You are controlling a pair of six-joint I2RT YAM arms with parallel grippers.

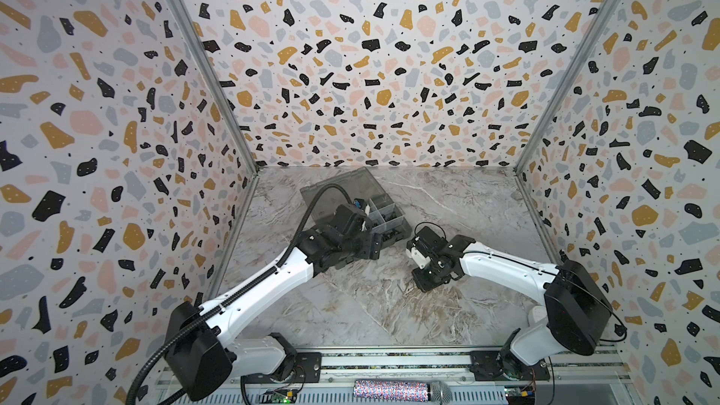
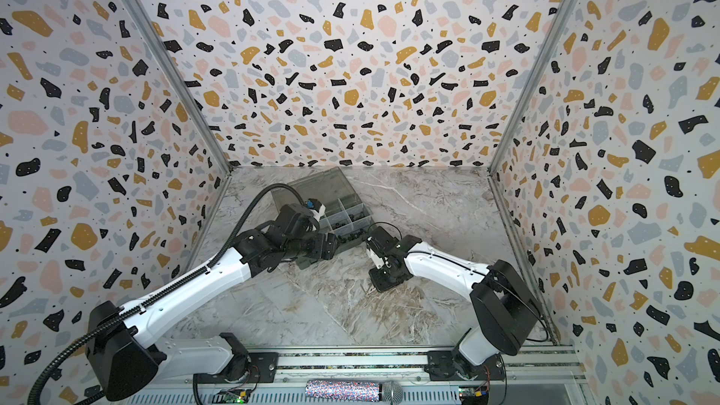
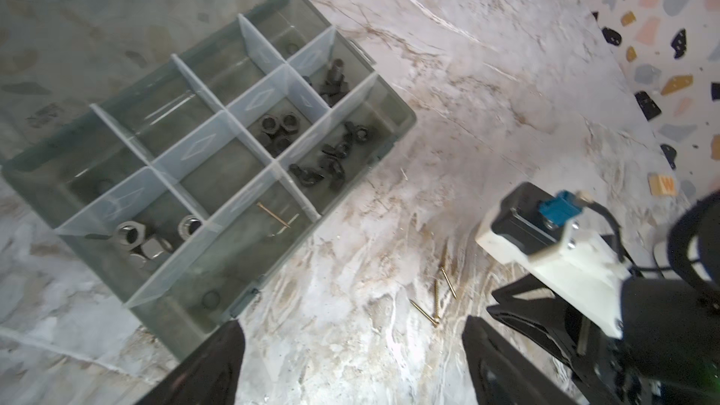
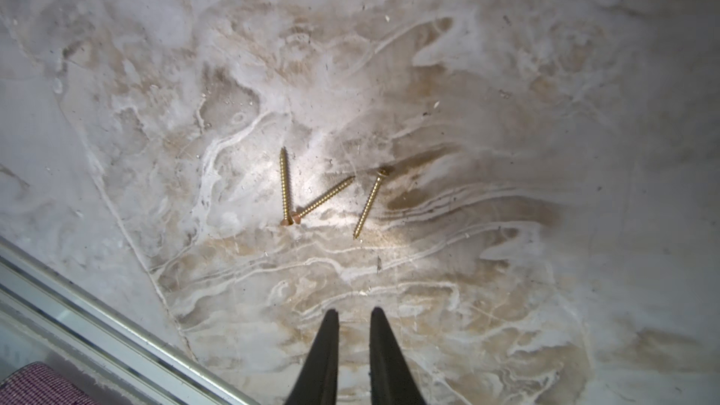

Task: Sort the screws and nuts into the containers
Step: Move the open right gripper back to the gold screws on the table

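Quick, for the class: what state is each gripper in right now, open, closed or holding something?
Left gripper: wide open, holding nothing.
Right gripper: only narrowly open, holding nothing.

Walls: white terrazzo print, scattered with irregular blotches of black, mustard yellow, pale pink and blue-grey, plus tiny black specks.
Table: grey-white marble pattern with tan and brown veining.
Containers: translucent smoky grey box, frosted pale dividers.
Nuts: mostly black; a few silver nuts.
Screws: shiny brass-gold, threaded.
Arms: white links, black joints.
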